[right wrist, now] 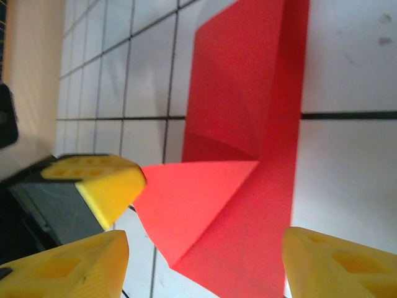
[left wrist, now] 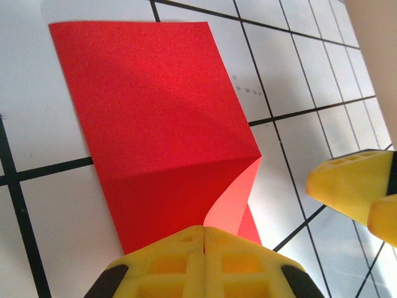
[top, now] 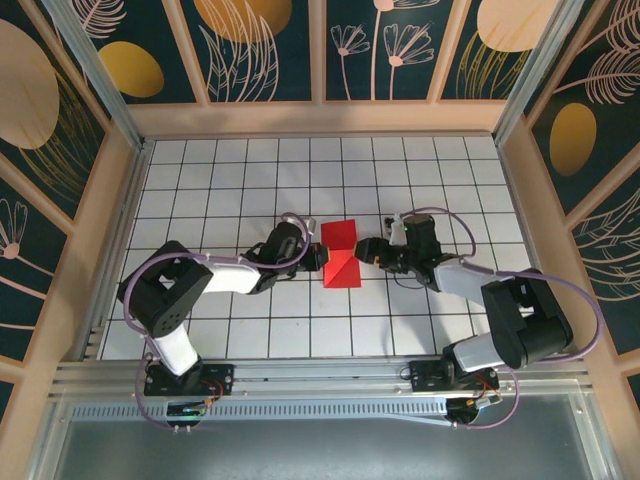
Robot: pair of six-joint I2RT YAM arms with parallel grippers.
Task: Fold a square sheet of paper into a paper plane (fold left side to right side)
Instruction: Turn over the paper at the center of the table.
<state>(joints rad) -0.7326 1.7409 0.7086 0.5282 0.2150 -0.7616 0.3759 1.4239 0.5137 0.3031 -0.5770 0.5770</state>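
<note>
Pinching a lifted flap at the left edge of the red paper (top: 340, 268), lying central on the table (top: 200, 190) with long axis near to far, in the pressed-together jaws of the left gripper (left wrist: 203, 239), with the right gripper (right wrist: 205, 239) spread astride the right edge.

Red paper (top: 341, 256) lies partly folded, one corner flap raised.

No text, label, brand, number or sign can be read in any of the views.
</note>
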